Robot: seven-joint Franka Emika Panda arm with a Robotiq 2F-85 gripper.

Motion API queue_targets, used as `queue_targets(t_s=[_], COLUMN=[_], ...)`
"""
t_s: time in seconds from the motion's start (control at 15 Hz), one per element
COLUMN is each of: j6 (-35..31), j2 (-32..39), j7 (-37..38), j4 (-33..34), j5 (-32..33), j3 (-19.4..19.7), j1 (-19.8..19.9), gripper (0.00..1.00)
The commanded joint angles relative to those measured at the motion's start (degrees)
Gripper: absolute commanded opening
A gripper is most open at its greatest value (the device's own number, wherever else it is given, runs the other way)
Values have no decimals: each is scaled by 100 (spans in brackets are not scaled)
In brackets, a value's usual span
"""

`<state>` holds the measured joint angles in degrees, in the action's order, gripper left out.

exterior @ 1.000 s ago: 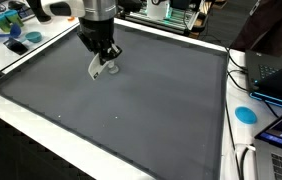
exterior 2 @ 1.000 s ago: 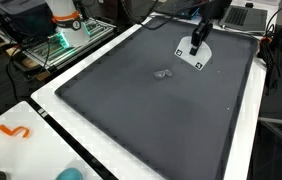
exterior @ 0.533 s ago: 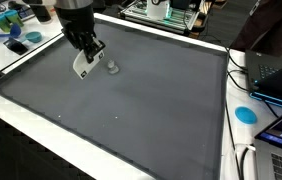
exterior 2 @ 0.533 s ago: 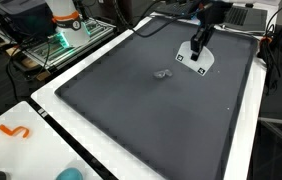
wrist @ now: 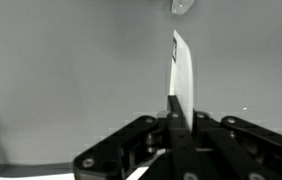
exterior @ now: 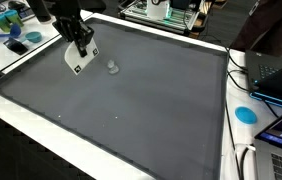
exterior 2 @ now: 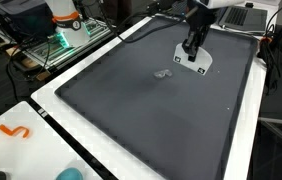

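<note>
**A:** What is the pincer doing?

**B:** The gripper (wrist: 177, 108) is clenched on a white card (wrist: 180, 65). Its black, angular fingers pinch one end. In the wrist view the card shows edge-on, as a stiff, narrow blade that tapers to a point.

**A:** And from outside?

**B:** In an exterior view the card (exterior: 78, 63) is a flat, matte half-disc with small dark markings. It hangs tilted under the fingers, over the far part of the mat (exterior: 151, 115). I cannot tell whether its lower edge touches the surface.

**A:** What lies nearest to it?

**B:** A small glassy lump (exterior: 112, 67) sits on the mat near the card but apart from it. It is rounded and pale grey.

**A:** What is the mat like?

**B:** It is dark grey, smooth and dull, a broad rectangle set in a white border (exterior: 36, 122) with a thin black line along the seam.

**A:** Is there anything beyond it?

**B:** A flat blue disc (exterior: 245, 114) lies on the white surface on one side. In an exterior view, an orange squiggle (exterior 2: 15, 131) lies near a corner.
</note>
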<state>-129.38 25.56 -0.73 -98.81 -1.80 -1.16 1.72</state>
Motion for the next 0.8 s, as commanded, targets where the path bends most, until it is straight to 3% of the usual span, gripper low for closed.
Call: queue_targets(t_s=[0.0, 0.73], j6=[-489, -789], j2=[-565, -1322], j7=[-929, -3290], j4=[-913, -2049], j5=[-770, -2375], j3=[-223, -262], j1=[406, 893], gripper=[1, 1])
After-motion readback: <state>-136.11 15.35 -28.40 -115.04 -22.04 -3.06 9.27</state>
